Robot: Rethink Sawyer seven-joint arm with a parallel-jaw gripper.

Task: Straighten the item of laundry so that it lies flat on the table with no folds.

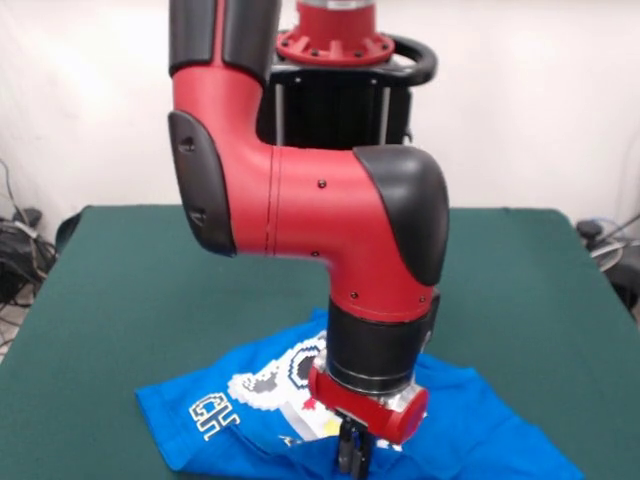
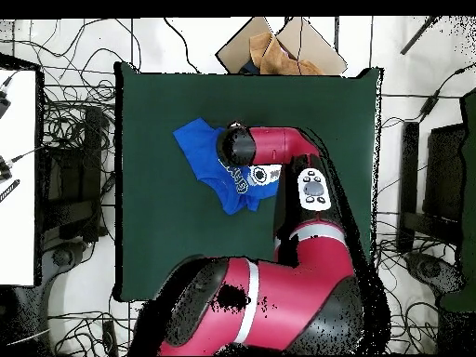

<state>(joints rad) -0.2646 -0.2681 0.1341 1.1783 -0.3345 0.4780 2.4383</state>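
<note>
Nearest to you in the front view, the claw (image 1: pixel 353 452) points straight down at the blue T-shirt (image 1: pixel 480 430), its dark fingers pressed close together at the picture's lower edge. You cannot tell from either view whether cloth is pinched between them, or whether the tips touch the shirt at all; they look nearly closed.

Your shirt lies on the dark green worktop (image 1: pixel 130 290), toward the near edge in the front view and a little right of centre. It is not flat: ridges and folds run across it, and its left corner lies spread on the felt. Part of the white-grey pixel print (image 1: pixel 275 378) shows just left of the wrist, with the pale letters "CH" (image 1: pixel 213 412) below and left of it. The rest of the print is hidden behind the red wrist flange and in the shirt's folds.

From overhead, you see the shirt (image 2: pixel 200 149) in the upper middle of the worktop (image 2: pixel 149 242), crumpled into an irregular shape, with the arm's (image 2: pixel 279 147) end covering its right part. The claw itself is hidden there under the arm. Beyond the worktop's top edge lies a brown cardboard piece (image 2: pixel 279 51), well apart from the shirt.
</note>
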